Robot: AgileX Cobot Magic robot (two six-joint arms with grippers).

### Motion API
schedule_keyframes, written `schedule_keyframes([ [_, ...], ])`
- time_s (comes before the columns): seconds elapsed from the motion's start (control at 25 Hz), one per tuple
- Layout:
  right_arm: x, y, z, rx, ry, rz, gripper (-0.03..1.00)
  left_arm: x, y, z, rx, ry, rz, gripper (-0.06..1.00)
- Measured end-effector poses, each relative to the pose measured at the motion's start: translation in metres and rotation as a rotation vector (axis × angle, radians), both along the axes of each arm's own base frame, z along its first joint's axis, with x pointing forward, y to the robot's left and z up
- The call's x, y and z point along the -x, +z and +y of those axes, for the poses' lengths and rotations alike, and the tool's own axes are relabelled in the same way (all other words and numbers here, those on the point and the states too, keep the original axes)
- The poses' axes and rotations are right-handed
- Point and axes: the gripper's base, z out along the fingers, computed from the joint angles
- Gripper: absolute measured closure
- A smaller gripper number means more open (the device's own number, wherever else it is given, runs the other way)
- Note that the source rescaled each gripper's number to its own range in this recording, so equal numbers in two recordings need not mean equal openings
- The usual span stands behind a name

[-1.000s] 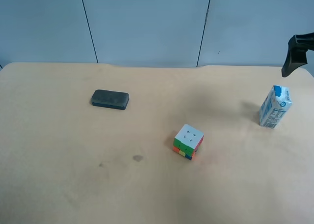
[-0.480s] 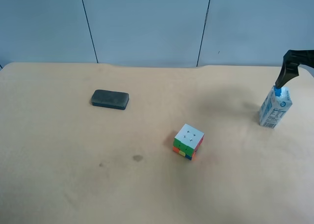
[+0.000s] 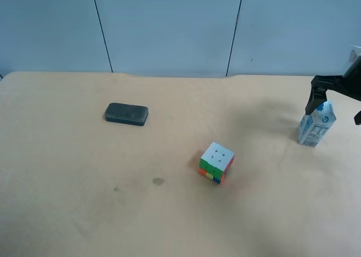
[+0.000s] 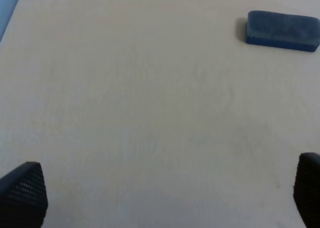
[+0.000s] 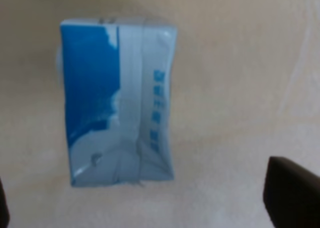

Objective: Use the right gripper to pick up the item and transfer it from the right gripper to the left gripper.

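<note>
Carton (image 3: 317, 123) upright near the bench (image 3: 67, 184) edge, at the exterior high view's right, with your right hand (image 5: 146, 200) spread wide above it, one finger on each side. The carton sits nearer one finger. If you close now, that finger may strike first and tip it, and a grip on the sloped top could slip. Your left hand (image 4: 165, 190) hangs wide and empty, with the pad (image 3: 126, 114) ahead. Count: one carton, one puzzle cube (image 3: 216, 162), one pad, two hands.
</note>
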Motion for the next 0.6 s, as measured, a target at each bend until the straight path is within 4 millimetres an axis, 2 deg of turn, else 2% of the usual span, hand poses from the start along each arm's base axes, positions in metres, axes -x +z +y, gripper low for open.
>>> schedule_keyframes([
  [0.12, -0.005, -0.006, -0.001, 0.005, -0.005, -0.015, -0.03, 0.000, 0.000, 0.000, 0.000, 0.000, 0.000, -0.05],
  [0.32, -0.020, -0.005, -0.004, 0.011, -0.008, -0.042, -0.03, 0.000, 0.000, 0.000, 0.000, 0.000, 0.000, -0.05],
  [0.6, -0.028, -0.023, -0.004, -0.021, -0.021, 0.001, -0.03, 0.000, 0.000, 0.000, 0.000, 0.000, 0.000, -0.05],
])
